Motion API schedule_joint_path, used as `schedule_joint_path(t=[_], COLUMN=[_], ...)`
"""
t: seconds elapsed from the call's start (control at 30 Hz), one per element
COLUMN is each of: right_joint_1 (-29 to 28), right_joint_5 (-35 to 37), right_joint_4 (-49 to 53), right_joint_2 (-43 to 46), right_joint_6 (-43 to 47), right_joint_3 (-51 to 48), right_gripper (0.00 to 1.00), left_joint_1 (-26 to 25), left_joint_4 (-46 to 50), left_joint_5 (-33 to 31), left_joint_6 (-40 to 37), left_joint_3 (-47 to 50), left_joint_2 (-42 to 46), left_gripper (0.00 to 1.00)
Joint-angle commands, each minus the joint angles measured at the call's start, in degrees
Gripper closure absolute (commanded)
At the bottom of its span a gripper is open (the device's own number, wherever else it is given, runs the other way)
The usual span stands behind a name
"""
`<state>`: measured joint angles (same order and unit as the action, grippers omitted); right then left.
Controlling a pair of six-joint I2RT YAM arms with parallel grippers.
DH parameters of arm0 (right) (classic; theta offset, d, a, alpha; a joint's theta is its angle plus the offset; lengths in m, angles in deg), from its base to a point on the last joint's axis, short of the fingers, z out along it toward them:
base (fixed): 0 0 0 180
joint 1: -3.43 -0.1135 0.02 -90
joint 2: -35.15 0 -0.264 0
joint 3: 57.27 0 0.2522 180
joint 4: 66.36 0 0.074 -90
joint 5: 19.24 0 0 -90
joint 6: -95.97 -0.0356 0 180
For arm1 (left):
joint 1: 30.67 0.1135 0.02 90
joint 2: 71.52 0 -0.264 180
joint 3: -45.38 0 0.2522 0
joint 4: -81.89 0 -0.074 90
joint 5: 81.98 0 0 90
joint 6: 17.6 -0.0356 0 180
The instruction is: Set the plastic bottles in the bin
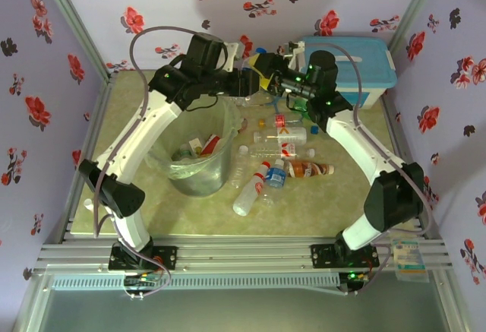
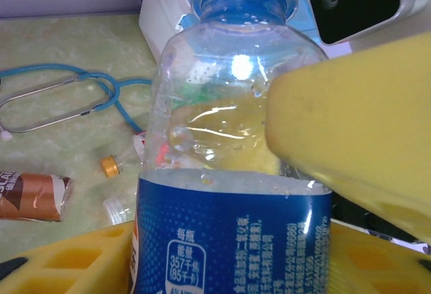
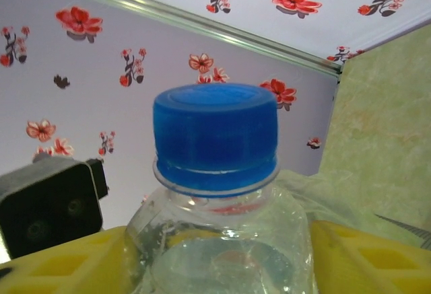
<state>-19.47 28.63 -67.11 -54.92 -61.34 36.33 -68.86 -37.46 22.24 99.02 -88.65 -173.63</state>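
A clear plastic bottle [image 2: 229,105] with a blue cap [image 3: 215,132] and a blue label hangs in the air between both grippers, behind the bin. My left gripper [image 2: 229,260] is shut on its labelled body. My right gripper [image 3: 219,260] stands open, its yellow fingers [image 2: 350,132] flanking the bottle's shoulder just below the cap. The bin [image 1: 201,184], a grey bucket lined with a clear bag, stands left of centre and holds several bottles [image 1: 205,146]. More bottles lie on the table to its right, among them clear ones [image 1: 282,148] and an amber-brown one [image 1: 307,169].
A white box with a light-blue lid [image 1: 357,70] stands at the back right. A blue stethoscope [image 2: 67,82] lies on the table behind the loose bottles. Both arms arch over the table and meet at the back centre. Flowered walls close in the sides.
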Motion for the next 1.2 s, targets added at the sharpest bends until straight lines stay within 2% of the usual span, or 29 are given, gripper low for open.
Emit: schedule_joint_path(t=[0.0, 0.1, 0.2, 0.43, 0.53, 0.63, 0.73, 0.87, 1.17], right_joint_1=[-0.14, 1.27, 3.57, 9.95, 12.17, 13.21, 13.23, 13.39, 13.4], right_joint_5=[-1.13, 1.04, 2.79, 4.31, 4.72, 6.79, 9.97, 12.16, 12.07], right_joint_4=[0.23, 3.07, 3.14, 3.1, 6.92, 15.6, 23.16, 25.67, 24.2], right_joint_2=[-0.55, 0.23, 1.5, 6.56, 9.4, 11.74, 12.8, 12.65, 11.93], right_joint_6=[1.6, 2.18, 2.26, 3.0, 5.99, 12.61, 18.79, 19.74, 17.82], right_joint_3=[3.15, 3.62, 3.08, -1.57, -4.0, -4.95, -4.99, -5.39, -6.4], right_gripper=[0.21, 0.08, 0.01, 0.01, 0.01, 0.01, 0.01, 0.01, 0.01], left_joint_1=[0.48, 1.2, 2.17, 5.85, 7.78, 9.25, 9.4, 9.22, 8.85], left_joint_4=[-1.8, -1.57, -1.45, -0.23, 7.21, 15.42, 21.71, 27.46, 22.53], left_joint_5=[0.91, 0.46, -0.19, -1.94, -5.32, -8.4, -8.91, -8.77, -7.38], left_joint_6=[0.28, 0.14, -0.15, -0.82, -3.6, -5.23, -5.66, -7.3, -5.7], left_joint_3=[-0.6, 0.45, 2.05, 5.81, 5.86, 7.48, 10.89, 17.7, 30.17], left_joint_2=[1.19, 2.53, 4.36, 10.88, 14.25, 17.48, 19.74, 23.12, 26.58], left_gripper=[0.5, 0.51, 0.51, 0.5, 0.49, 0.54, 0.58, 0.61, 0.65])
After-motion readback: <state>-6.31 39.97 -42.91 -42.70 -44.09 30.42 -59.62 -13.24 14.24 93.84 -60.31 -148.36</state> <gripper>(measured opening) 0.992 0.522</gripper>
